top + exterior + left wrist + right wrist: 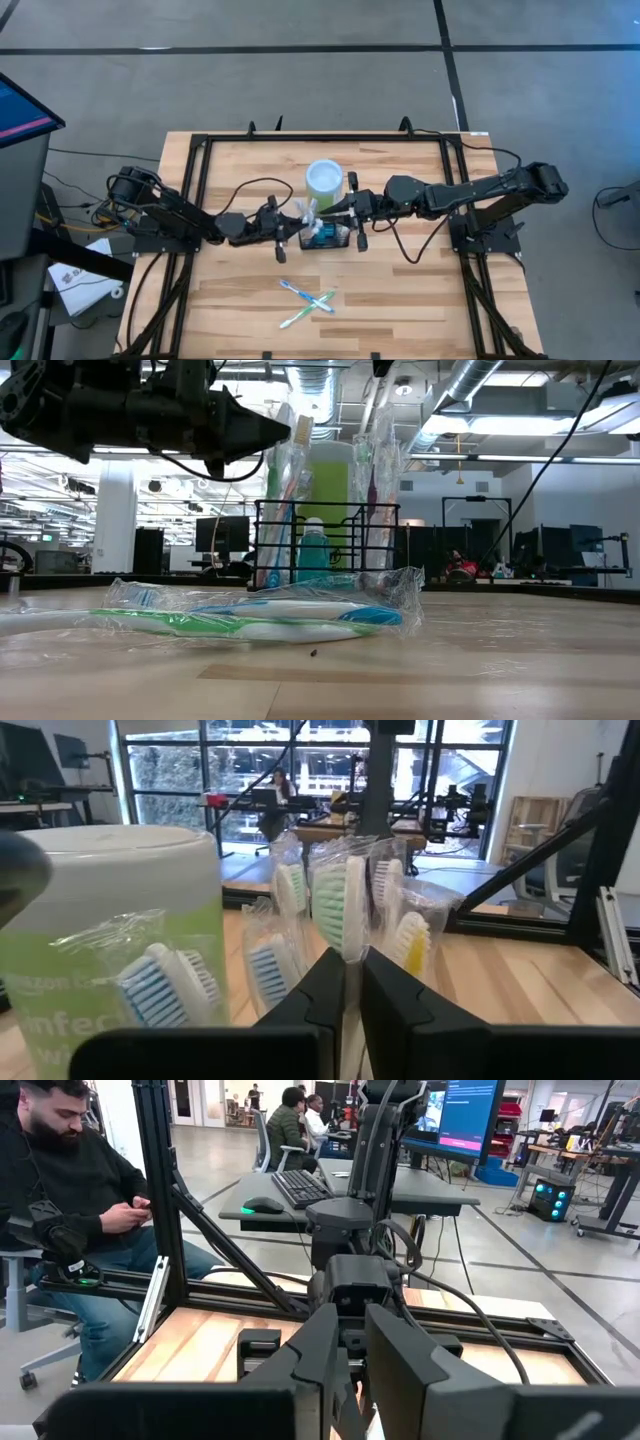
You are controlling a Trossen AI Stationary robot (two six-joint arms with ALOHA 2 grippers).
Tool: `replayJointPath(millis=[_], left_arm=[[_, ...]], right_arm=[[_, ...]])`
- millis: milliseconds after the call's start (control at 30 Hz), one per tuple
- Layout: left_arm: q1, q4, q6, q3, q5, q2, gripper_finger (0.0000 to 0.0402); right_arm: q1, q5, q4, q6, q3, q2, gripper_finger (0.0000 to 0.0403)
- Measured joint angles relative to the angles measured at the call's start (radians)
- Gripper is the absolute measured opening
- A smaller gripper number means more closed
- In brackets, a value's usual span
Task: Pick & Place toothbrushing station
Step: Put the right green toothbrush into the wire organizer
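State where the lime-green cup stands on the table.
In the high view the lime-green cup stands mid-table, just behind the black wire caddy.

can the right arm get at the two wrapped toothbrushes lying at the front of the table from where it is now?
Probably yes. The wrapped toothbrushes lie on open wood near the front edge, nothing on them. The right claw sits at the black caddy, and the left claw is beside it, not in between.

Landmark: black mesh caddy [327,238], mid-table.
Left of caddy: left gripper [296,236] just beside it, blocks that side.
Right of caddy: right gripper [352,222] close in.
Behind: green cup [323,181] stands adjacent.
Front: bare wood, then wrapped toothbrushes [307,301] lying crossed.
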Motion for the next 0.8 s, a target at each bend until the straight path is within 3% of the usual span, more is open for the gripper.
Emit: replayJointPath(millis=[367, 800], left_arm=[[0.004, 0.052, 0.041, 0.003, -0.014, -0.059, 0.0014], [0.003, 0.058, -0.08, 0.003, -0.049, 0.025, 0.0014]], right_arm=[[-0.001, 0.0, -0.001, 0.0, 0.0, 0.0, 0.0048], [0.0, 0.0, -0.001, 0.0, 0.0, 0.0, 0.0048]])
